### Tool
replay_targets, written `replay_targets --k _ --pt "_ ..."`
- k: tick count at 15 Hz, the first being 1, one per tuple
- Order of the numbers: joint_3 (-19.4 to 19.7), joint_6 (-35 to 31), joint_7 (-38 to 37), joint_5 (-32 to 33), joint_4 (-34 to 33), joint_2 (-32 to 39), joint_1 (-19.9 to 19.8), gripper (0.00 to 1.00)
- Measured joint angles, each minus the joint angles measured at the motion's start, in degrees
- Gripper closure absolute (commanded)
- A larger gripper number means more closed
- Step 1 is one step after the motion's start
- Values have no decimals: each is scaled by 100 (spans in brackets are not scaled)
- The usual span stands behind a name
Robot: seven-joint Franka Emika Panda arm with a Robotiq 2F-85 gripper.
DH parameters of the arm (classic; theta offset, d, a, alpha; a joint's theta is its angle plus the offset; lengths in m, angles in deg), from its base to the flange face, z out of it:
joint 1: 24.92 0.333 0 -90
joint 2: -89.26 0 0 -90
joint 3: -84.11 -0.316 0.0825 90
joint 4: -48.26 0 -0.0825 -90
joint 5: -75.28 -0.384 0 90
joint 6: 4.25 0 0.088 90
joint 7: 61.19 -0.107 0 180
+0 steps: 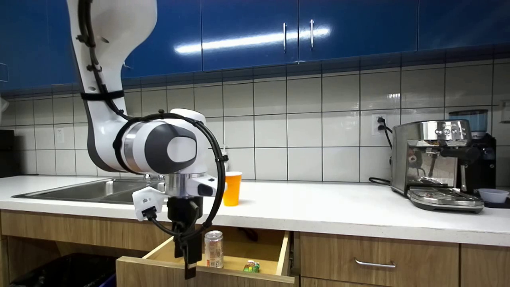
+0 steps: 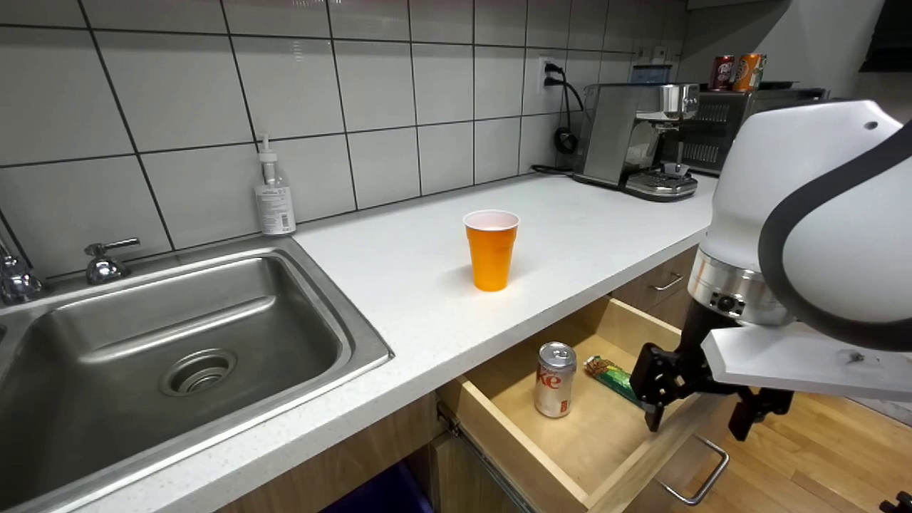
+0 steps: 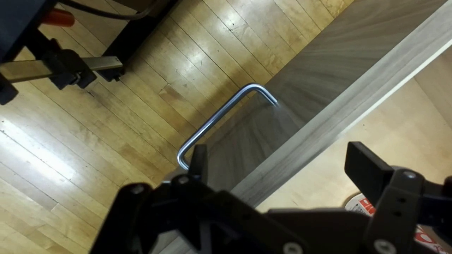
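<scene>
My gripper [image 2: 697, 425] points down, open, with nothing between its fingers. In the wrist view its fingertips stand apart on either side of the pulled-out drawer's front panel [image 3: 293, 169]: one is by the metal handle [image 3: 215, 120], the other over the drawer's inside. Whether either touches the panel cannot be told. Within the wooden drawer [image 2: 591, 456], a silver can [image 2: 554, 381] stands upright close to the inner finger. Beside it lies a green-wrapped bar [image 2: 614, 377], its near end hidden behind the gripper. An orange cup [image 2: 491, 253] stands upright on the white counter [image 2: 413, 285].
A steel sink [image 2: 342, 313] with a soap bottle [image 2: 275, 199] behind it adjoins the cup's side of the counter. Farther along stands a coffee machine [image 1: 430, 159]. Blue cabinets [image 1: 247, 36] hang above. A dark bin [image 1: 67, 271] sits beneath the counter, beside the drawer.
</scene>
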Motion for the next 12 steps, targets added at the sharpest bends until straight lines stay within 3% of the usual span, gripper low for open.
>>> replay_targets --k 12 --pt "132 -445 -584 7 -156 507 84 0"
